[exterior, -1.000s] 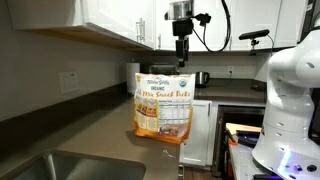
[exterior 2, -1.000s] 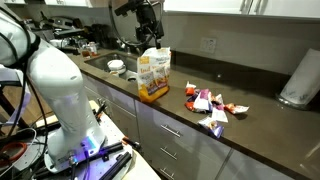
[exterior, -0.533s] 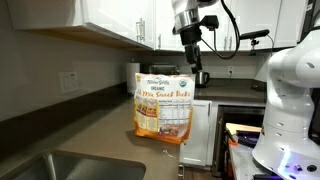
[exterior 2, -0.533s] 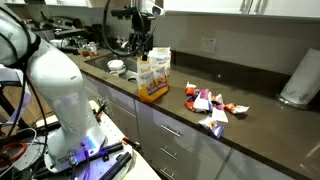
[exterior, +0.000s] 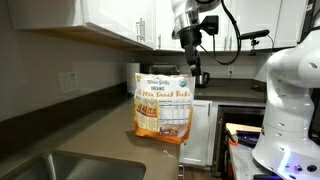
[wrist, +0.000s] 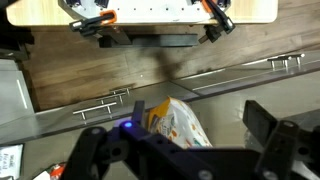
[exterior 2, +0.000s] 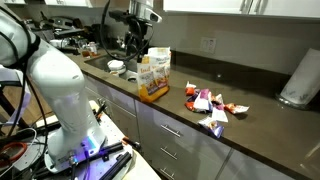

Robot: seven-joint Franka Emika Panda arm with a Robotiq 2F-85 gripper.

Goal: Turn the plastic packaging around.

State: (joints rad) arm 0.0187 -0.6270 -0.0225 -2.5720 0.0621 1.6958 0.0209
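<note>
at the front edge of the surface the plastic pouch [exterior: 162, 108] stands upright, its top free for a grasp from above; the jaws hang higher up, apart from it, released and spread wide to straddle it.

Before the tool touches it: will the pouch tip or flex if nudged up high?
Likely tips: the pouch stands tall on a narrow base near the counter edge. Probably flexes up top, since it looks like thin printed film.
</note>
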